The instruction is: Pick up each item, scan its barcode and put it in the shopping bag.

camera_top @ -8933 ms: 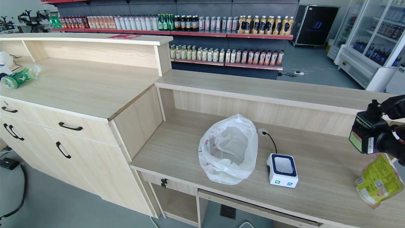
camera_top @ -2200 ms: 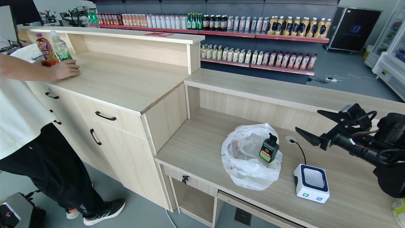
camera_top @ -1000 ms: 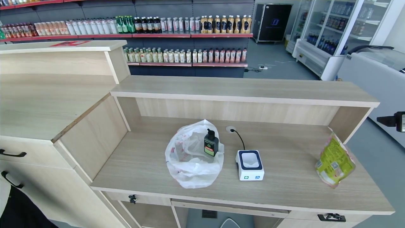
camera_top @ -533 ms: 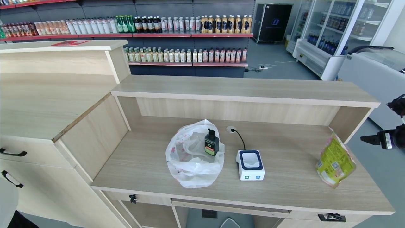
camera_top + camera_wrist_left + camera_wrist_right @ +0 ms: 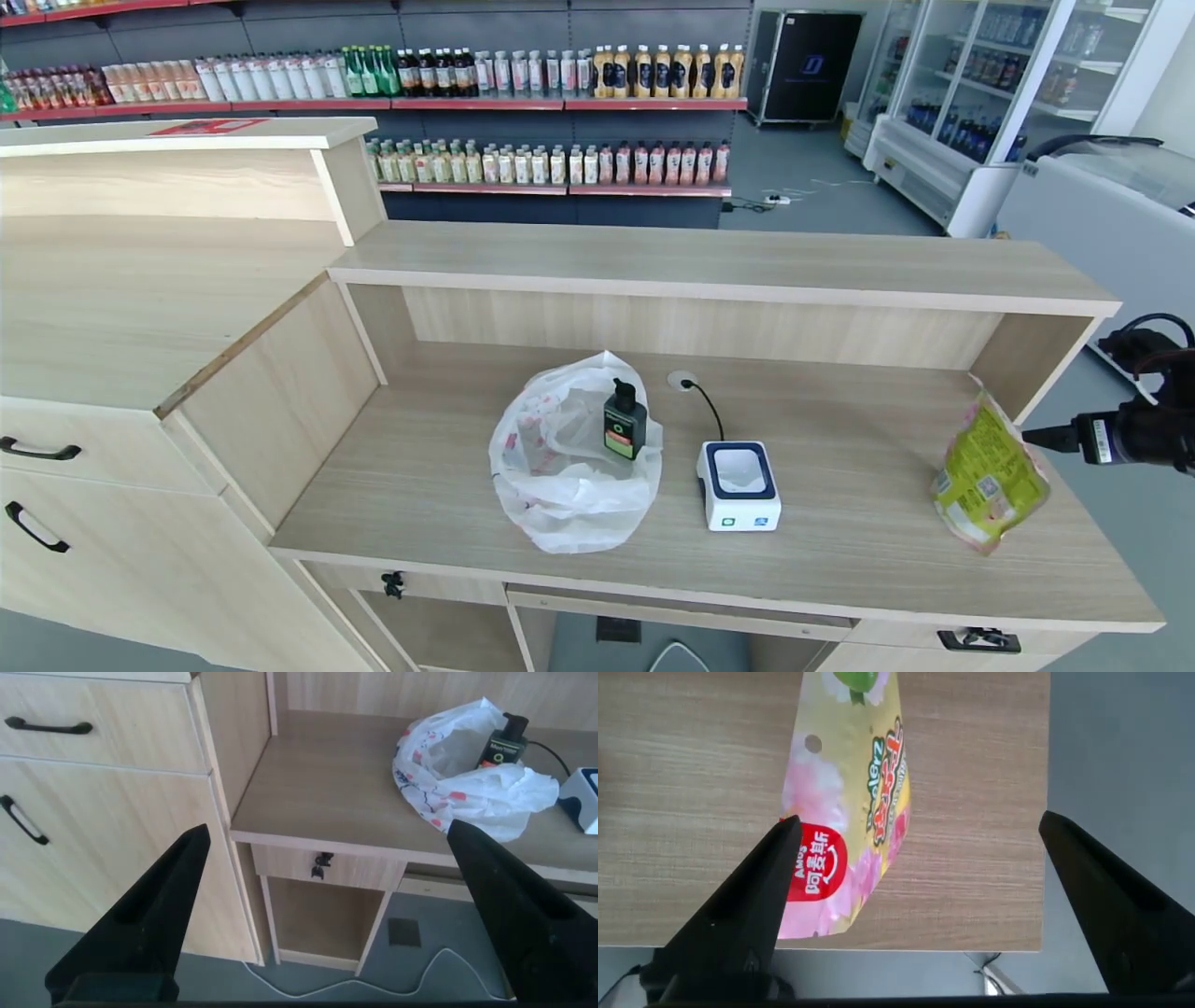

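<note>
Your right hand (image 5: 917, 819) is spread wide and holds nothing. In the head view it shows as one dark tapered finger with the gripper body behind it, out past the right end of the worktop (image 5: 840, 560), farther from the scanner (image 5: 738, 485) than the pouch (image 5: 990, 476). From the wrist, the pouch shows between the two fingers, with its upper part cut off. It is a glossy yellow-green packet with pink patches and a punched hole, well to the scanner's right; it stands on the worktop.

Your left hand (image 5: 327, 829) is just as wide open and empty, raised in front of the worktop, beyond the bag (image 5: 574, 476) from the scanner. The bag, thin crumpled translucent plastic with red print, sits just left of the scanner. A black pump bottle (image 5: 624, 425) with a green and red label stands in it, its base hidden by the folds.

The scanner is a white box with a dark-framed window; its black cable (image 5: 707, 411) runs back into a round hole. The worktop is pale wood-grain.
</note>
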